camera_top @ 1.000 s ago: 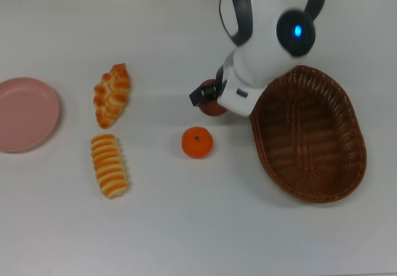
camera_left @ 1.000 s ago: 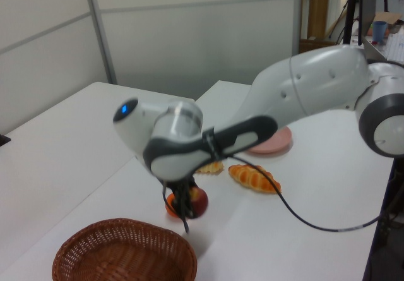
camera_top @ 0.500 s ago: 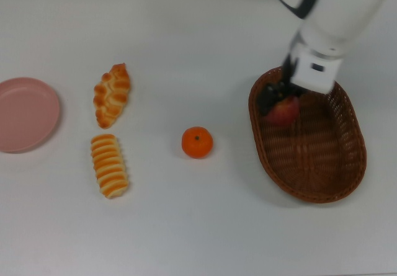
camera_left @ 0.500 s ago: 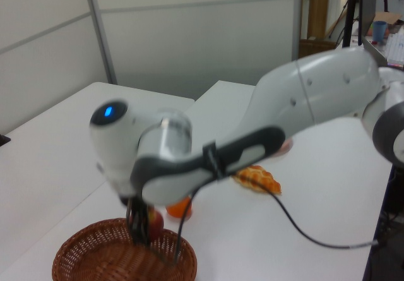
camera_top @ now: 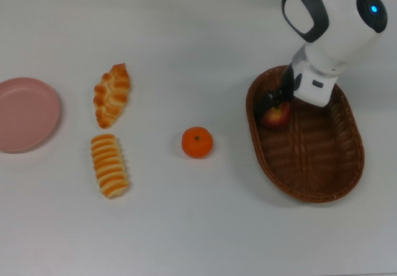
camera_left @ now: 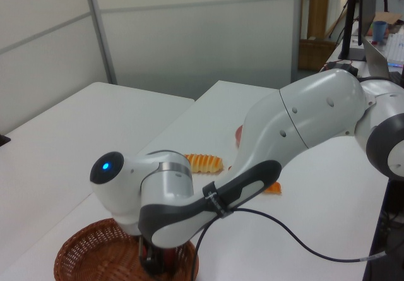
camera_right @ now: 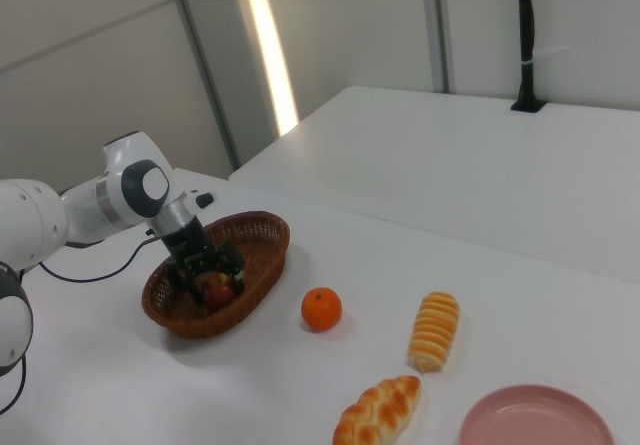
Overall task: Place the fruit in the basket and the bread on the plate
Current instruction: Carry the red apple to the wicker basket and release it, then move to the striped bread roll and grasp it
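A red apple [camera_top: 276, 116] sits low inside the dark wicker basket [camera_top: 313, 195] at the top view's right, near the basket's left wall. My gripper [camera_top: 278, 103] reaches down into the basket and is open around that apple [camera_right: 215, 289]. The orange mandarin [camera_top: 197, 142] lies on the table left of the basket. Further left lie a twisted croissant [camera_top: 111, 95] and a ridged roll [camera_top: 109, 165]. The pink plate [camera_top: 25, 113] rests at the top view's left edge with nothing on it. In the left view the arm hides the mandarin.
White table all round, with another white table behind it in the right view. A black cable hangs from the arm [camera_left: 297, 230] over the table. The arm's bulk stands over the basket's far rim [camera_top: 335, 28].
The gripper carried the apple from the table beside the mandarin rightwards over the basket rim, then lowered it into the basket. Bread, mandarin and plate have not moved.
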Robot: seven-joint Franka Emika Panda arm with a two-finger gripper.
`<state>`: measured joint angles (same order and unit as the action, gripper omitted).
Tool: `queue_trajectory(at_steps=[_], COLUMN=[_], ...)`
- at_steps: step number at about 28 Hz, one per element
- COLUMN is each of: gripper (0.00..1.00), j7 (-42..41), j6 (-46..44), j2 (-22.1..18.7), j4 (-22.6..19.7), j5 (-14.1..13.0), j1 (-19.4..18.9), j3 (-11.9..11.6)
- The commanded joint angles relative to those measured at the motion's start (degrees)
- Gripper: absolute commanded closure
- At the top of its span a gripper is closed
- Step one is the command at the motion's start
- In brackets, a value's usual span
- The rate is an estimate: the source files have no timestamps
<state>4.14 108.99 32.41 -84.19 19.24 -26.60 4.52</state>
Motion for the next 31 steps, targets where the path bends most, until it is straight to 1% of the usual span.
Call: queue_trajectory(at_steps=[1,2,3,4,6,7,8,9,12,13,15,17,18,21,23,24,28,29,31], gripper=[0.0,0.0,0.0,0.0,0.0,0.0,0.0,0.0,0.0,0.0,0.0,0.0,0.0,0.0,0.0,0.0,0.0,0.0,0.0], j7=[-0.1,-0.3,-1.1,-1.4,-1.8,-1.9,-1.9,-1.9,-2.1,-2.6,-2.7,-2.7,-2.6,-2.6,-2.6,-2.3,-2.2,-2.2,-2.3], j6=[0.2,0.2,0.2,0.2,0.2,0.3,0.3,0.3,0.7,1.0,2.1,4.6,8.0,12.4,14.1,16.0,20.0,21.1,21.5], j2=[-4.0,-4.5,-5.3,-5.8,-6.7,-7.0,-7.3,-7.3,-6.8,-6.1,-4.4,-3.2,-2.2,-0.3,1.2,2.2,3.4,3.8,4.1], j4=[-1.1,-0.6,0.0,0.0,0.1,0.1,0.2,0.5,1.0,1.0,1.1,1.2,1.1,1.0,1.0,1.0,1.0,0.9,0.9], j5=[-2.8,-4.2,-6.6,-7.5,-8.4,-8.5,-8.5,-8.5,-7.7,-7.5,-7.1,-6.6,-6.1,-4.7,-3.4,-2.4,-1.7,-1.4,-0.6], j1=[4.4,5.1,7.1,8.1,10.4,11.7,14.2,15.3,18.4,20.8,22.8,24.2,25.4,26.3,26.6,27.0,27.8,28.1,28.2], j3=[-0.2,-0.3,-0.3,-0.4,-0.4,-0.4,-0.4,-0.4,-0.4,-0.5,-0.5,-0.5,-0.6,-0.6,-0.6,-0.7,-1.0,-2.0,-3.1])
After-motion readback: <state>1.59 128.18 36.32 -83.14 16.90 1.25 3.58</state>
